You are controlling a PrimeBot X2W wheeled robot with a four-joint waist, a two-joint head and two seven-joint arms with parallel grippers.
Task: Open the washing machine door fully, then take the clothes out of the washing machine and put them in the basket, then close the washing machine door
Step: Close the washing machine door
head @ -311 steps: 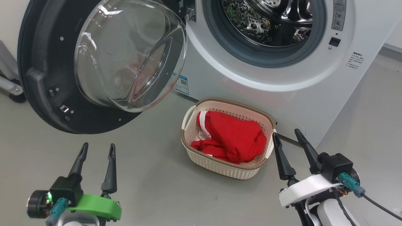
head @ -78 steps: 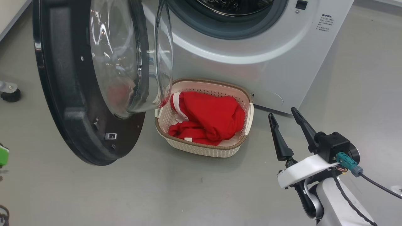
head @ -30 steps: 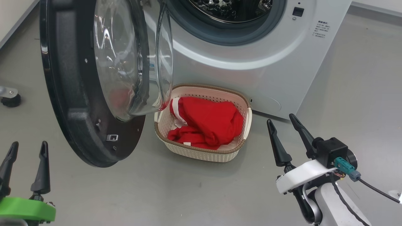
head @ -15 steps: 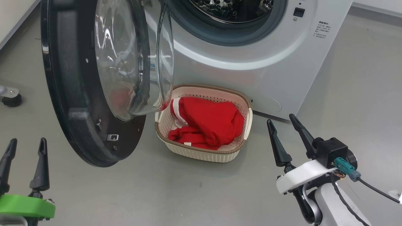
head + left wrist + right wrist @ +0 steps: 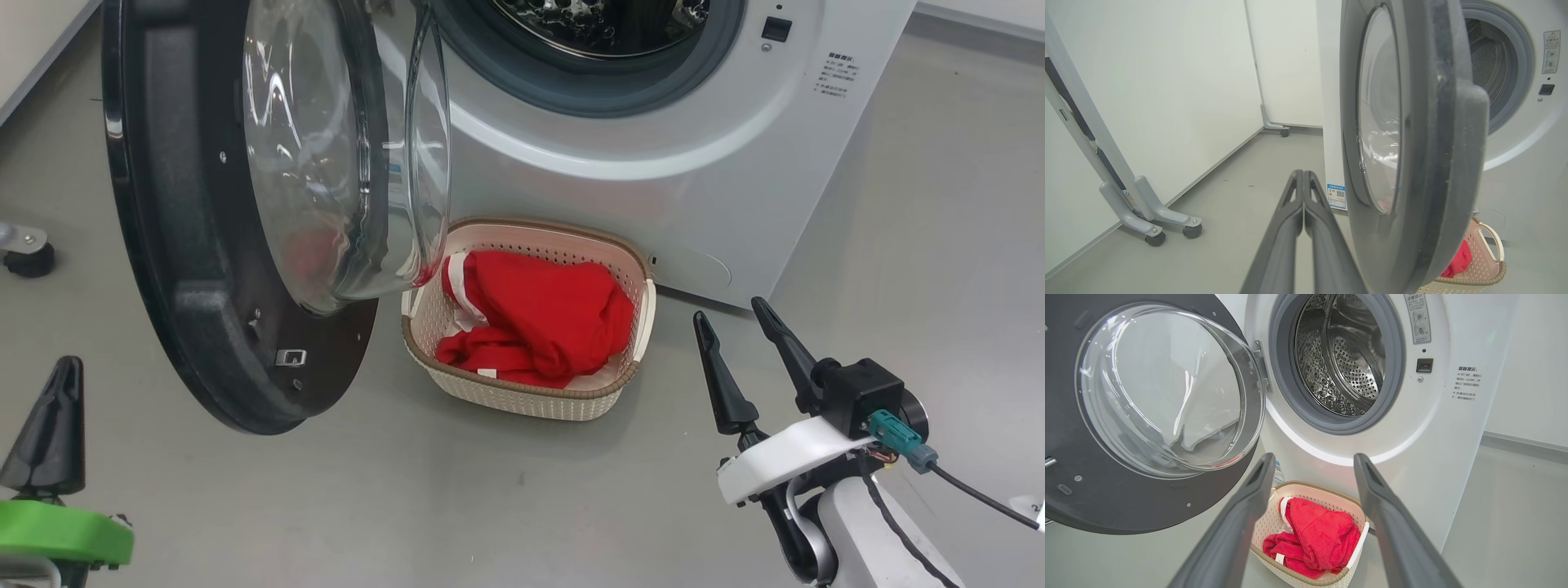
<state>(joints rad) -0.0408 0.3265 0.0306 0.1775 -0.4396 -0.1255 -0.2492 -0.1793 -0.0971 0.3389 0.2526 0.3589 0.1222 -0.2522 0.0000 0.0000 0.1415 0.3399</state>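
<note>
Gleaming drum (image 5: 1339,355) past open door (image 5: 1167,392)

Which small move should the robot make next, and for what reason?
Probably swing the shut left end effector against the outer face of the door to push it closed: the clothes lie in the basket and the drum looks empty.

My left gripper (image 5: 69,371) sits at the lower left of the head view, its two dark fingers pressed flat together into one wedge pointing up above my green wrist bracket (image 5: 61,531). In the left wrist view those fingers (image 5: 1290,228) meet at the tips, with a gap lower down. My right gripper (image 5: 728,314), at the lower right, stands spread wide, leaning up and left from my white wrist shell (image 5: 784,465).
</note>
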